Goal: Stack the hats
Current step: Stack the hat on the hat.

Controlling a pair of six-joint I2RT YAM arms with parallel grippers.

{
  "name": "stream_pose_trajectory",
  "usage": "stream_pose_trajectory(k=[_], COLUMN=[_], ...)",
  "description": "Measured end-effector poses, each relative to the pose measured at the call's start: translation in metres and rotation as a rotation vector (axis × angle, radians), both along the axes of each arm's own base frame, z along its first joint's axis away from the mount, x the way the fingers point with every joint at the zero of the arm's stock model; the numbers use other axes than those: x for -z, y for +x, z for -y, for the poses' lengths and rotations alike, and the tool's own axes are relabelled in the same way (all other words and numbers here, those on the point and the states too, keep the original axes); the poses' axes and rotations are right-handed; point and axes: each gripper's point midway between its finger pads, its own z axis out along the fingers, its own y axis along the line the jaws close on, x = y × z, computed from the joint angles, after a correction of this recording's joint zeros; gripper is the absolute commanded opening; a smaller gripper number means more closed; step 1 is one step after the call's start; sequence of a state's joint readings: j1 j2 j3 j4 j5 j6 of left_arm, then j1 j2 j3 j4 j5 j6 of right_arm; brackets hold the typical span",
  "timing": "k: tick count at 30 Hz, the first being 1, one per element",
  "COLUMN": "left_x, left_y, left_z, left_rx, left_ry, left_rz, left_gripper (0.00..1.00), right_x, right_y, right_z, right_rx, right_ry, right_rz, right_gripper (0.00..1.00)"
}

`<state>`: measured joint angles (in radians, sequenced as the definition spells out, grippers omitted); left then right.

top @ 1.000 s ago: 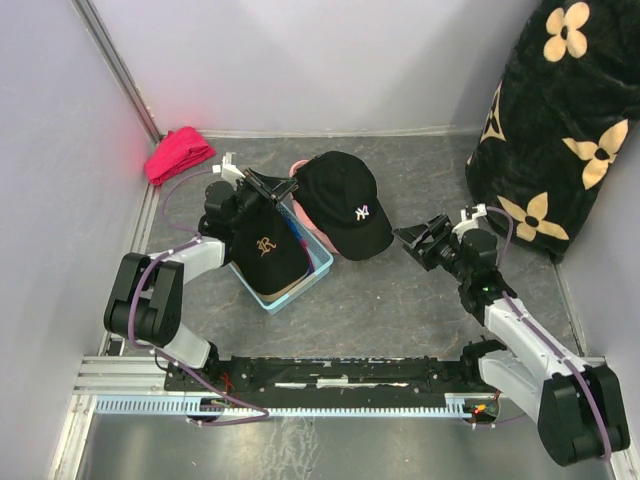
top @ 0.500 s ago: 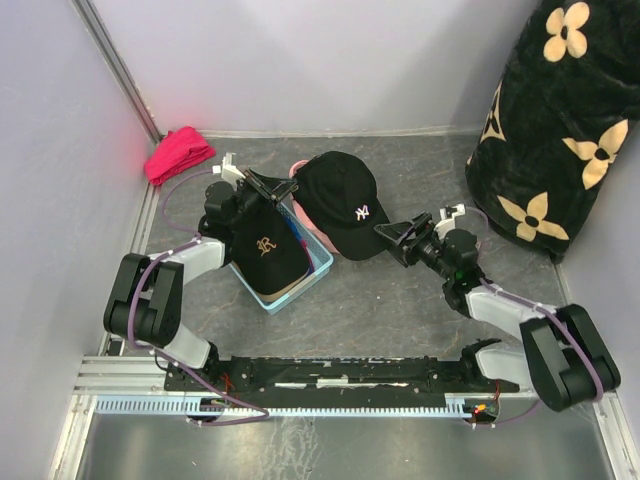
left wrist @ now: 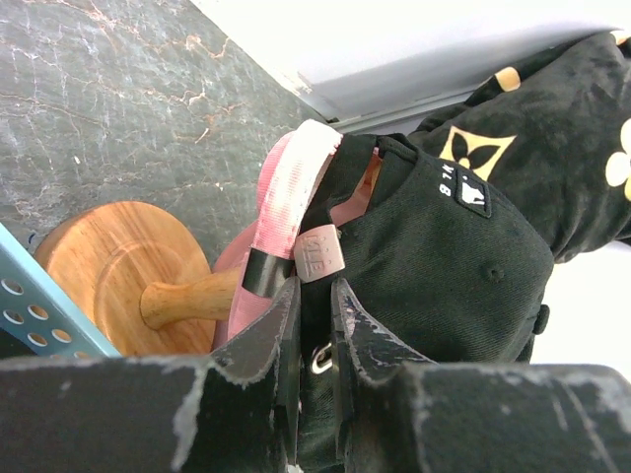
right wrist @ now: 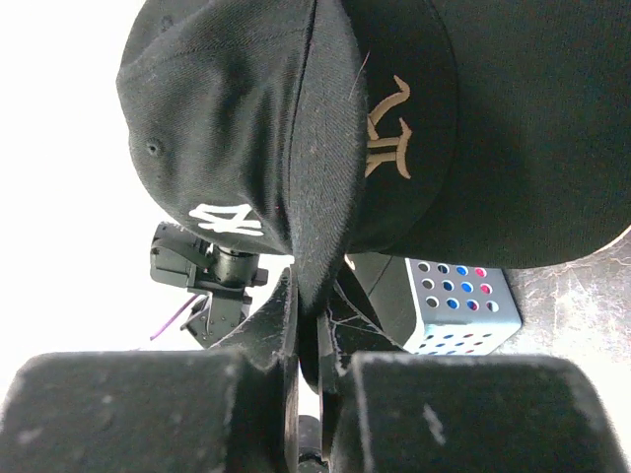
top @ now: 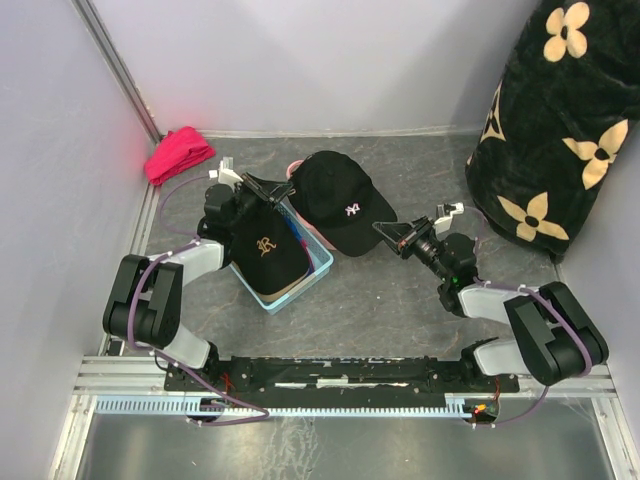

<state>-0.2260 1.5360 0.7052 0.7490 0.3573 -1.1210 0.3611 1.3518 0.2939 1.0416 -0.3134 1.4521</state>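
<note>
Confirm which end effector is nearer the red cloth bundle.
Left. The left end effector is right of the red cloth bundle, clamped on the black NY cap's back; the right end effector pinches its brim, on the cap's right side.

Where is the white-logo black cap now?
Top view, centre: the white-logo black cap lies right of the blue basket, overlapping a pink cap, its brim pinched by the right tool.

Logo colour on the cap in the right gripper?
White logo on the black cap; top external view shows it best.
</note>
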Motion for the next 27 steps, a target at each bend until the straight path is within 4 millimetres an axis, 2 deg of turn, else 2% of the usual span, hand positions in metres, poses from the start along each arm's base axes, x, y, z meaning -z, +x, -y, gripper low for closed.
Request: stream_pose_trajectory(k=[7, 11, 18, 27], left_x=[0.001, 0.002, 0.005, 0.013], left_y=[0.001, 0.001, 0.002, 0.007], left_z=[-0.001, -0.001, -0.001, -0.002], left_rx=[-0.007, -0.008, -0.011, -0.023], left_ry=[0.001, 0.002, 0.012, 0.07], left_rz=[-0.001, -0.004, -0.003, -0.02], left_gripper=[0.03, 0.03, 0.03, 0.03], right_x=[0.004, 0.015, 0.037, 0.017], right_y=[0.001, 0.002, 0.005, 0.001], right_z=[0.0, -0.001, -0.002, 0.004], right_rx=[0.003, 0.005, 0.009, 0.03], right_ry=[0.032, 0.074, 0.14, 0.093], right_rz=[-0.005, -0.037, -0.101, -0.055], right_gripper=[0.12, 0.16, 0.16, 0.17])
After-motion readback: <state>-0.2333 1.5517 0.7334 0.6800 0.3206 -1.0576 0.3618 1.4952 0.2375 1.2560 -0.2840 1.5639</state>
